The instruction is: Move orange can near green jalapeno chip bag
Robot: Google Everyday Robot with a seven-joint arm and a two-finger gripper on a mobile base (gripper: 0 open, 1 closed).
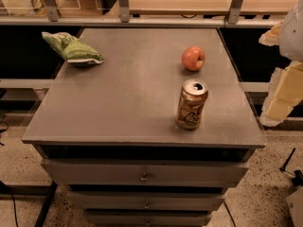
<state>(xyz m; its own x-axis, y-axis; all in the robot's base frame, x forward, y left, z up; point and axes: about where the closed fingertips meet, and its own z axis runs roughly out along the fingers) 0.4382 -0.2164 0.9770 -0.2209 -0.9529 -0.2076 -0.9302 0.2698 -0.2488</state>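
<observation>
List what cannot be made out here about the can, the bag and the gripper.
- Camera view, gripper: at the right edge beside the table, largely cut off by the frame.
- Camera view, orange can: lettering too small to read, and the far side is hidden by the can itself.
- Camera view, green jalapeno chip bag: print too small to read.

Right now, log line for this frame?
orange can upright, front right | green jalapeno chip bag back left | apple behind can | tool right of table

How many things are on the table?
3: wrinkled light-green chip bag back left, round red-orange apple back right, golden-orange metal can front right. Cream end effector hovers past the right edge.
</observation>
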